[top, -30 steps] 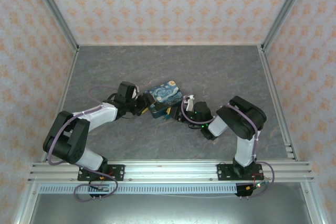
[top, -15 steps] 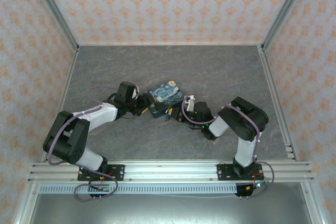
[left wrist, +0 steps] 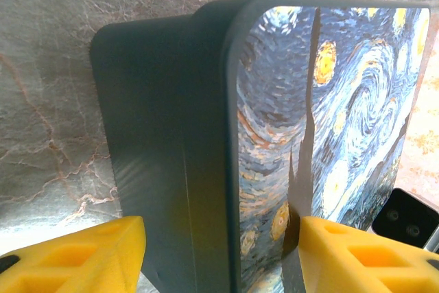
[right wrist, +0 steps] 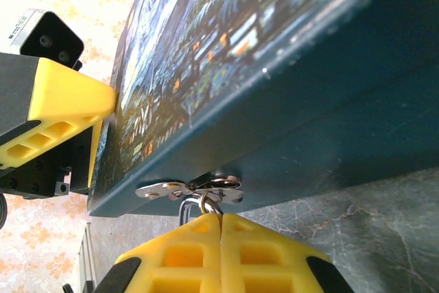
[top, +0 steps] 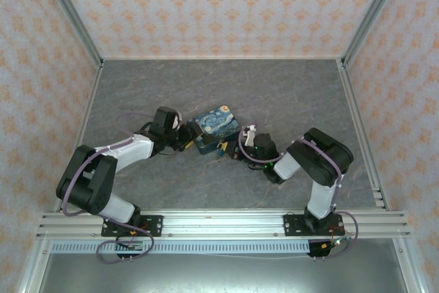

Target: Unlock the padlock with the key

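Observation:
The blue-and-yellow starry-night tin (top: 214, 127) lies mid-table. My left gripper (top: 186, 138) is shut on its left end; in the left wrist view the tin (left wrist: 206, 135) sits between the yellow fingers (left wrist: 75, 255) of that gripper (left wrist: 219, 238). My right gripper (top: 228, 149) is at the tin's near side. In the right wrist view this gripper (right wrist: 221, 216) is shut just under a metal hasp (right wrist: 206, 189) on the tin's dark wall. A small key ring (right wrist: 213, 204) is pinched at its tips. The padlock's thin metal loop (right wrist: 185, 207) hangs from the hasp. Its teal body and the key are hidden.
The grey stone-pattern table (top: 274, 94) is walled by patterned panels at the back and both sides. An aluminium rail (top: 219, 221) carries both arm bases at the near edge. The left gripper's yellow finger (right wrist: 62, 114) shows beside the tin (right wrist: 274, 66) in the right wrist view.
The right arm's elbow has drifted slightly to the right. The tin and the left gripper have stayed in place.

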Controlling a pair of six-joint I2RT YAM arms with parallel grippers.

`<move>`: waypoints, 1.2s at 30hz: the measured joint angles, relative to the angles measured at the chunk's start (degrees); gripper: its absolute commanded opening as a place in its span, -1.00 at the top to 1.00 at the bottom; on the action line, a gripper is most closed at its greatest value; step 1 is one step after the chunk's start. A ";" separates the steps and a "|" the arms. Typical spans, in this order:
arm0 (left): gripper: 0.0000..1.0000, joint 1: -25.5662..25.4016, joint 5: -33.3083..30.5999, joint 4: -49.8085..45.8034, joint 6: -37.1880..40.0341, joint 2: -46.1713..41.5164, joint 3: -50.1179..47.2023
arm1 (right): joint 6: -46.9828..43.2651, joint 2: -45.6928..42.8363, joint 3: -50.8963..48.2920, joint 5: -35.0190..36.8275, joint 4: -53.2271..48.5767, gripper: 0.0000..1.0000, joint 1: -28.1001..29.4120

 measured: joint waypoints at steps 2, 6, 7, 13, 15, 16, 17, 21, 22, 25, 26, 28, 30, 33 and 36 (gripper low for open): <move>-0.19 0.00 -0.02 0.00 0.00 -0.04 -0.07 | 0.68 -0.22 -0.20 0.66 -0.04 1.00 0.07; -0.19 0.00 -0.09 0.04 0.00 -0.15 -0.24 | 2.40 -0.33 -0.42 2.23 -0.20 1.00 0.26; -0.19 0.00 -0.09 0.09 -0.02 -0.20 -0.33 | 2.82 -0.33 -0.50 2.62 -0.20 1.00 0.26; -0.23 -0.61 -1.11 0.28 -0.61 -0.66 -0.76 | 6.10 -0.33 -1.44 6.12 0.59 1.00 0.31; -0.24 -0.79 -1.51 0.28 -0.68 -1.03 -1.01 | 7.32 -0.33 -1.62 7.34 1.25 1.00 0.42; -0.24 -1.03 -1.70 0.26 -0.87 -1.25 -1.18 | 7.93 -0.33 -1.70 7.87 1.60 1.00 0.39; -0.25 -1.14 -1.84 0.26 -1.05 -1.40 -1.31 | 8.55 -0.33 -1.77 8.48 1.88 1.00 0.39; -0.28 -1.40 -2.51 0.26 -1.49 -1.66 -1.57 | 10.80 -0.33 -1.90 10.58 3.21 1.00 0.39; -0.28 -1.40 -2.64 0.26 -1.53 -1.66 -1.55 | 11.39 -0.33 -1.92 11.08 3.61 1.00 0.39; -0.31 -1.40 -2.78 0.26 -1.60 -1.68 -1.62 | 12.68 -0.33 -1.92 12.15 4.55 1.00 0.35; -0.33 -1.40 -2.82 0.24 -1.62 -1.75 -1.62 | 12.94 -0.33 -1.92 12.46 4.57 1.00 0.35; -0.36 -1.40 -2.97 0.24 -1.70 -1.77 -1.73 | 13.29 -0.33 -1.92 13.16 4.57 1.00 0.35; -0.42 -1.40 -3.10 0.09 -1.70 -1.97 -1.84 | 13.29 -0.33 -1.92 13.86 4.57 1.00 0.35; -0.53 -1.40 -3.63 -1.03 -1.62 -2.45 -1.84 | 13.20 -1.20 -2.34 15.02 3.80 1.00 0.35; -0.66 -1.40 -4.76 -3.21 -1.22 -3.48 -1.81 | 12.61 -4.55 -3.56 16.28 1.77 1.00 0.35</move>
